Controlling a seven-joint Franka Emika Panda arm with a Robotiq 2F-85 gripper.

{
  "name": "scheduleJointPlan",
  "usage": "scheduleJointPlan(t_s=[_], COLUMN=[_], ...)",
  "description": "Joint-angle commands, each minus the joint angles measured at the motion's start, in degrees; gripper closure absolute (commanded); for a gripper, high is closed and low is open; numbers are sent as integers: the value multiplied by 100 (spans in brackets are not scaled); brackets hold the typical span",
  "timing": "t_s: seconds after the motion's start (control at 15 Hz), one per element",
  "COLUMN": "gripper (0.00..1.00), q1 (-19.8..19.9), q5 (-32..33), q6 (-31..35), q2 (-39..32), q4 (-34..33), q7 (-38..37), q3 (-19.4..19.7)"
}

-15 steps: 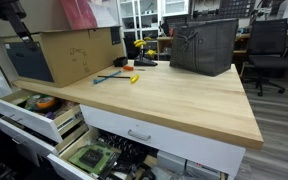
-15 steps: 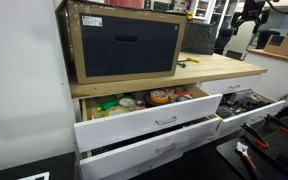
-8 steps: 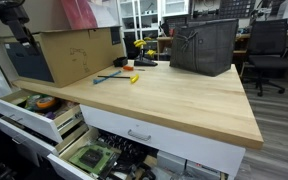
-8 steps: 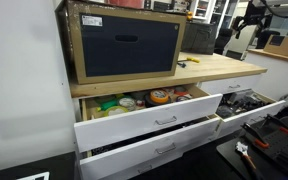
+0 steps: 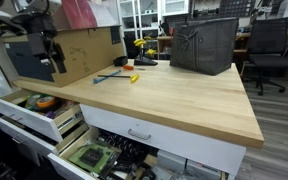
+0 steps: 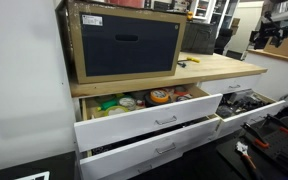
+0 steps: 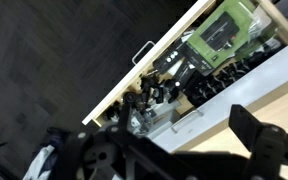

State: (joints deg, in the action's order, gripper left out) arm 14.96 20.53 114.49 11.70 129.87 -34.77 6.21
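— Where is the gripper (image 5: pixel 50 52)?
— Up in the air, off the front edge of the table (image 5: pixel 174 95), above the open drawers (image 6: pixel 154 120). In an exterior view the cardboard box (image 5: pixel 84 52) stands behind it.
— And the jaws?
— Spread wide, holding nothing.
— What lies beneath?
— In the wrist view, a green package (image 7: pixel 229 30) in a lower drawer.

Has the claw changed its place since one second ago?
Yes. In an exterior view the claw has come down and rightward, from above the left end of the cardboard box to in front of it.
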Motion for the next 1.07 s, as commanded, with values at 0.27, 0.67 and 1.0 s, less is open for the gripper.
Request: scheduleJointPlan(t_s=[0.27, 0.67, 1.0], gripper=[0, 0, 0], q1=[-102, -771, -901], q5=[-112, -640, -659], q6=[342, 924, 922], q2=[-2254, -2853, -2667], q4=[-1555, -1727, -1487], q7=[-291, -636, -323], q3=[520, 393, 458])
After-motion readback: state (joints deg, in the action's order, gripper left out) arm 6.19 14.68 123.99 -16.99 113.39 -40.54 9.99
